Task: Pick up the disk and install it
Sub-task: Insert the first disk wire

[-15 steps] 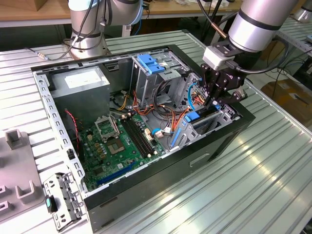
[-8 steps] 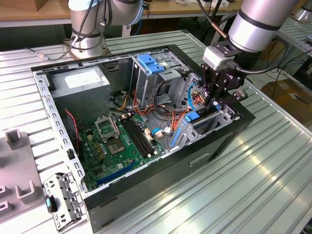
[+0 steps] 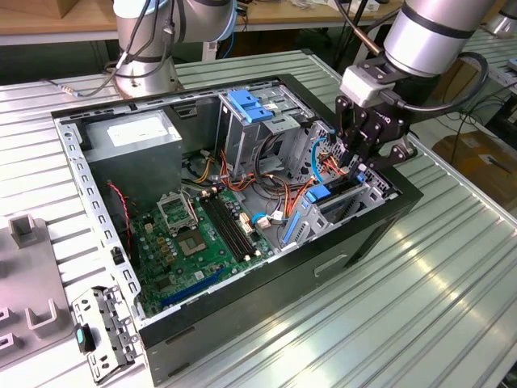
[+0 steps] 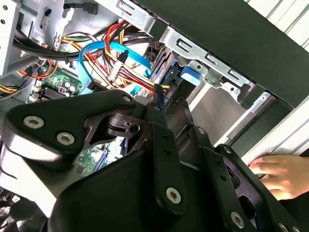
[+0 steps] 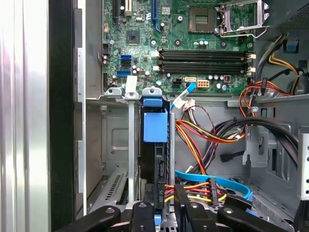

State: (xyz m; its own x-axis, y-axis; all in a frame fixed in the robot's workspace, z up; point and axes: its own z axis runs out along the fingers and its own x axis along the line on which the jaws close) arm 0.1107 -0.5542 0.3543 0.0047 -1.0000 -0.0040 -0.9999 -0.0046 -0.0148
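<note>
The disk [image 5: 155, 126] stands on edge in a slot of the metal drive bay at the end of the open computer case [image 3: 242, 319] on the exterior view's right. Its blue plastic bracket [image 3: 325, 193] shows at the slot's end. My gripper [image 5: 160, 212] reaches down into the bay from above. Its black fingers [image 5: 141, 212] sit on either side of the disk's dark rear edge and are not yet shut on it. In the exterior view the gripper [image 3: 354, 162] hangs among the cables just over the bay. In the second wrist view a fingertip [image 4: 157, 104] lies beside the blue bracket [image 4: 189, 77].
Red, orange, yellow and blue cables [image 5: 207, 137] crowd the space beside the bay. The green motherboard [image 3: 198, 234], grey power-supply box [image 3: 133, 137] and tall cage with blue top [image 3: 246, 109] fill the case. A person's hand [image 4: 282, 174] rests outside the case wall.
</note>
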